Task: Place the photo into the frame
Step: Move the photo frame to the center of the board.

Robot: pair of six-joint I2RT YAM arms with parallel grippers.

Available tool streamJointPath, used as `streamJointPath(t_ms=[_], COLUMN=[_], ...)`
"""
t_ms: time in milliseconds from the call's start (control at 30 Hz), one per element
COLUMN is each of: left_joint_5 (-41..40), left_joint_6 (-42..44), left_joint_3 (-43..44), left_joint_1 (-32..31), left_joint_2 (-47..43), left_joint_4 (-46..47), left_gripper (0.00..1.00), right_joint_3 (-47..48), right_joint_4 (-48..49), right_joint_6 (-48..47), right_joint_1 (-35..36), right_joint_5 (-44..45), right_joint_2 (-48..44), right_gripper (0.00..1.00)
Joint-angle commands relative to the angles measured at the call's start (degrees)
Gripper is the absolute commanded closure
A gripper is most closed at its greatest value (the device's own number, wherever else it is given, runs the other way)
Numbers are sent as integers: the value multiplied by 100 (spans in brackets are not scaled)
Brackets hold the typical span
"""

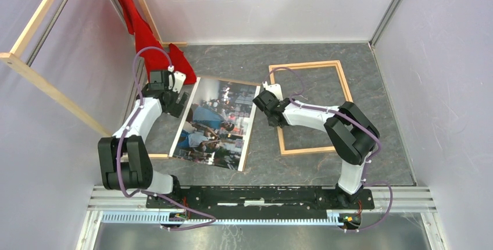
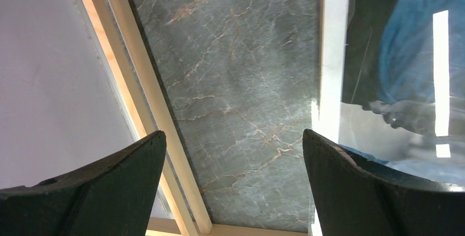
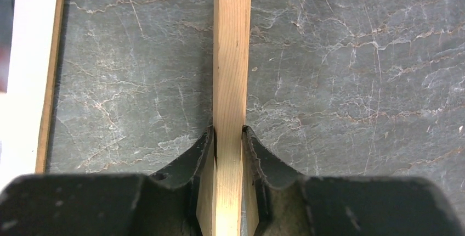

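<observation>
The photo (image 1: 215, 123), a colour print of people in blue and white, lies flat on the table left of centre. To its right lies the frame (image 1: 307, 65), a thin light-wood rectangle, also flat on the table. My right gripper (image 1: 269, 108) is at the frame's left rail. In the right wrist view its jaws press on both sides of that rail (image 3: 232, 55), so the gripper (image 3: 228, 134) is shut on it. My left gripper (image 1: 174, 96) hovers at the photo's upper left edge, wide open (image 2: 234, 142) over bare table, with the photo (image 2: 406, 71) beside its right finger.
A brown panel (image 1: 157, 156) peeks out under the photo. A red cloth (image 1: 148, 40) hangs at the back left beside long wooden rails (image 1: 52, 90); one rail (image 2: 137, 82) runs close to my left finger. White walls enclose the marble table (image 1: 232, 58).
</observation>
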Motion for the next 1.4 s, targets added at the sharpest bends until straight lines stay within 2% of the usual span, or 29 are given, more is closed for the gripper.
streamJointPath(t_ms=[0, 167, 400, 600, 633, 800, 900, 967, 1100, 1233, 1367], left_joint_5=[-185, -198, -221, -163, -153, -52, -28, -28, -45, 122, 269], left_joint_6=[307, 306, 382, 398, 391, 436, 537, 596, 622, 536, 430], left_joint_3=[-107, -178, -239, -166, -141, -32, 42, 91, 111, 19, -80], left_joint_1=[191, 256, 289, 331, 333, 384, 497, 587, 710, 715, 704], left_joint_2=[196, 359, 493, 603, 614, 609, 628, 685, 816, 854, 928], left_joint_4=[494, 599, 743, 752, 736, 633, 614, 612, 684, 705, 696], left_gripper=[0, 0, 0, 0, 0, 0, 0, 0, 0, 0, 0], right_joint_3=[263, 504, 619, 659, 744, 1115, 890, 610, 97, -171, -791], right_joint_4=[-201, -249, -253, -88, -82, -211, 84, 394, 868, 1004, 1605], right_joint_6=[509, 1065, 1304, 1150, 1090, 730, 566, 519, 550, 765, 1179], right_joint_1=[-31, -79, -213, -325, -332, -336, -306, -256, 36, 478, 704], right_joint_5=[191, 131, 149, 80, 54, -54, -408, -838, -1605, -2003, -2517], right_joint_2=[8, 192, 320, 233, 233, 30, -468, -818, -1202, -1133, -1060], right_gripper=[74, 79, 79, 77, 75, 53, 36, 29, 23, 20, 18])
